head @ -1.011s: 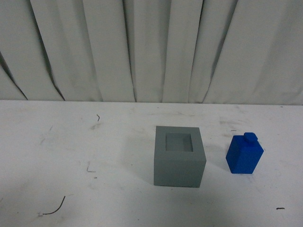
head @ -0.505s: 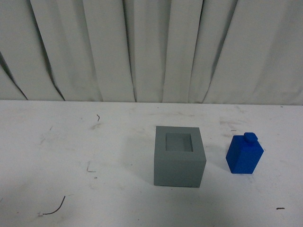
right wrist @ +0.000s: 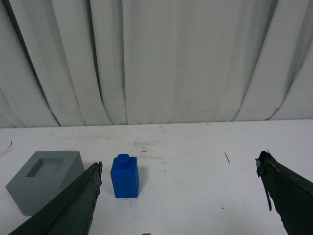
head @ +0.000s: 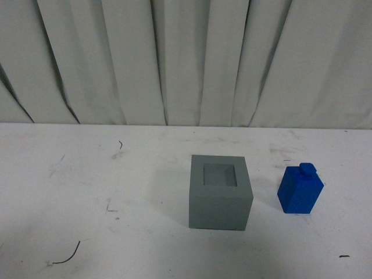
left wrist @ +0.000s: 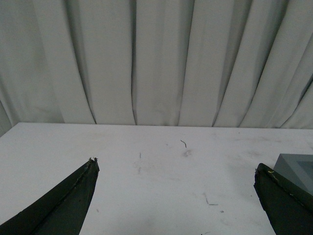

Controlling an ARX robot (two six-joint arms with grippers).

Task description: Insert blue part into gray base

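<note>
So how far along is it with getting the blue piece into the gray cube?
Nothing looks done yet. The blue part stands on the table beside the gray base, apart from it, and the base's recess is empty. In hand: nothing; the left gripper and right gripper are both open, off the part. Remaining: grasp, lift and insert it.

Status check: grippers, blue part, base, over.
Left gripper open, empty. Right gripper open, empty. Blue part upright, right of gray base, apart. Recess empty.
</note>
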